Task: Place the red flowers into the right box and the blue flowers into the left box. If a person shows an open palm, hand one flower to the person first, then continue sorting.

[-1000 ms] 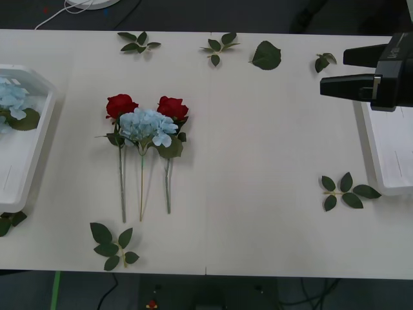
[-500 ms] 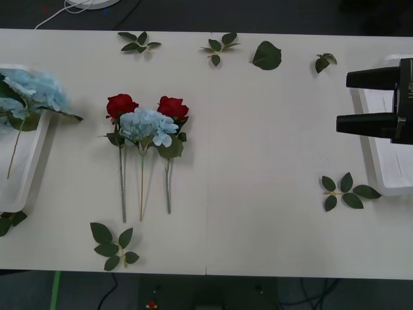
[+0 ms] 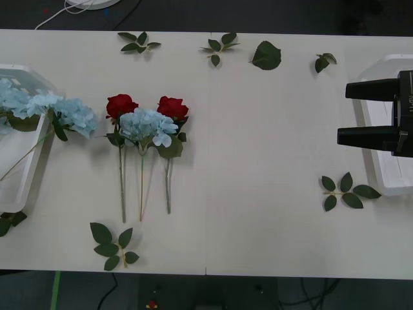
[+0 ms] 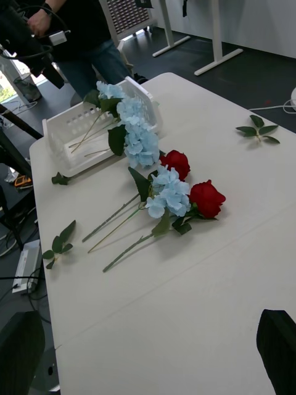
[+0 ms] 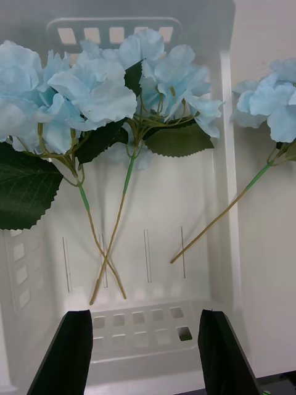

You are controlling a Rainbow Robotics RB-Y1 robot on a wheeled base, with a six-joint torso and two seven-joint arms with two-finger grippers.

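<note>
Two red flowers [image 3: 120, 104] [image 3: 172, 107] lie mid-left on the table with a blue flower [image 3: 147, 126] between them, stems toward me. In the left box [image 3: 39, 152] rest two blue flowers [image 5: 92, 92]. Another blue flower [image 3: 74, 116] hangs over the box's rim, head on the table and stem [image 5: 216, 216] inside. My left gripper [image 5: 148, 352] hovers open and empty above that box. My right gripper [image 3: 374, 113] is open and empty, over the inner edge of the right box [image 3: 387, 171].
Loose green leaf sprigs lie scattered: along the far edge [image 3: 139, 42] [image 3: 219, 46] [image 3: 266, 56] [image 3: 324, 61], beside the right box [image 3: 347, 192], near the front edge [image 3: 113, 245] and by the left box [image 3: 8, 223].
A blue flower has come down at the left box and tipped rightward, its head now on the table outside the rim. My right gripper has shifted toward me and slightly right.
</note>
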